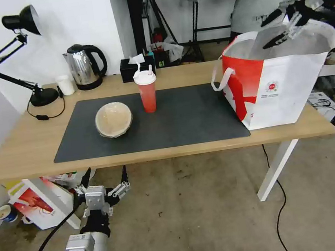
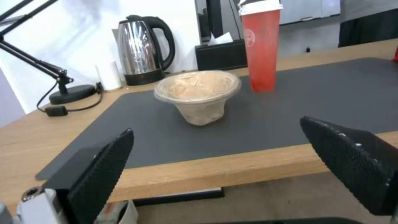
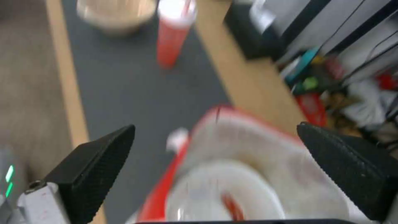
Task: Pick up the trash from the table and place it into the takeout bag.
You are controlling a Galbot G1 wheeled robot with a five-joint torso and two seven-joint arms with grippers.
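On the grey mat (image 1: 183, 119), a crumpled tan bowl (image 1: 113, 119).

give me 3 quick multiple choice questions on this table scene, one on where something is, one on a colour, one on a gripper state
1. Where is the tan bowl?
A. inside the takeout bag
B. on the dark mat
C. on the floor

2. What colour is the drink cup?
A. red with a white lid
B. blue
C. green

3. How is the left gripper?
A. shut on the cup
B. shut on the bowl
C. open, holding nothing

Answers:
1 B, it sits on the mat beside the cup.
2 A, red body under a white lid.
3 C, its fingers are spread below the table edge.
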